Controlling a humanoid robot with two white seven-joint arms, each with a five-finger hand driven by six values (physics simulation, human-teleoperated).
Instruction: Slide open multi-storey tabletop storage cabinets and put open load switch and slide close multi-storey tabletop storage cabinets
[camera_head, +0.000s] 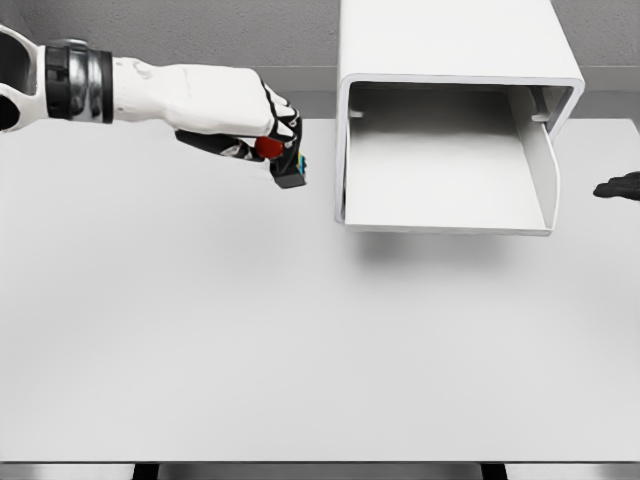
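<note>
A white tabletop storage cabinet (450, 60) stands at the back, right of centre. Its drawer (445, 215) is slid out toward me and its tray looks bare inside. My left hand (262, 135) reaches in from the upper left and hovers above the table, just left of the drawer. Its fingers are curled on the load switch (285, 165), a small dark block with a red knob and coloured marks. Only black fingertips of my right hand (618, 187) show at the right edge, beside the drawer's right wall.
The white table (300, 350) spreads across the whole view, with its front edge near the bottom. A grey wall runs behind the cabinet.
</note>
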